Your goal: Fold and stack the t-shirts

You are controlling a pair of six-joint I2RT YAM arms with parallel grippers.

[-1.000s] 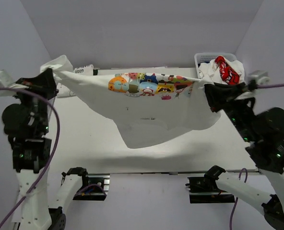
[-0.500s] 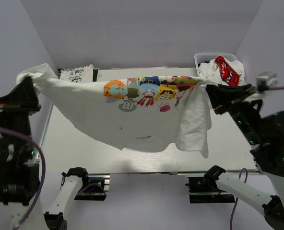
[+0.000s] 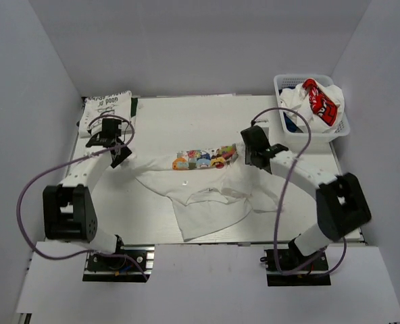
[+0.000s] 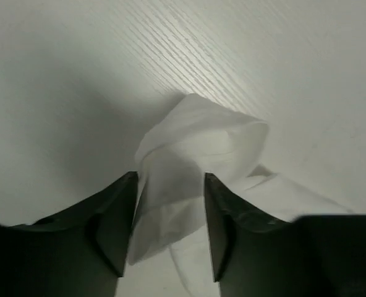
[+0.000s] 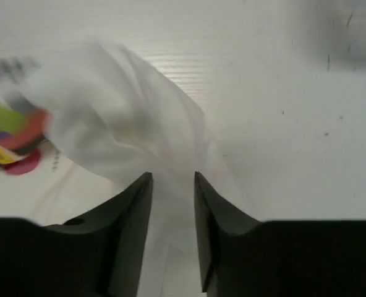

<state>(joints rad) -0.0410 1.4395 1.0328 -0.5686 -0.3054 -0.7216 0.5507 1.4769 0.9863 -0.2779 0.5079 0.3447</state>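
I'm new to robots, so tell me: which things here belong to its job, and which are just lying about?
Job: cartoon-print t-shirt, released by left gripper and right gripper; folded t-shirt far left; heaped t-shirts.
Lying about: white basket holding that heap.

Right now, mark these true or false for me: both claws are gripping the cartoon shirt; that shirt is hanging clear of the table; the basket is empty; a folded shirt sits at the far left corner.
1. The left claw and the right claw each pinch cloth of the cartoon-print shirt. False: both claws are opening and have let it go.
2. That shirt hangs in the air, clear of the table. False: it lies on the table, spread between the two claws.
3. The basket is empty. False: it holds bunched shirts, with the red-print shirt on top.
4. A folded white shirt lies at the far left corner. True.
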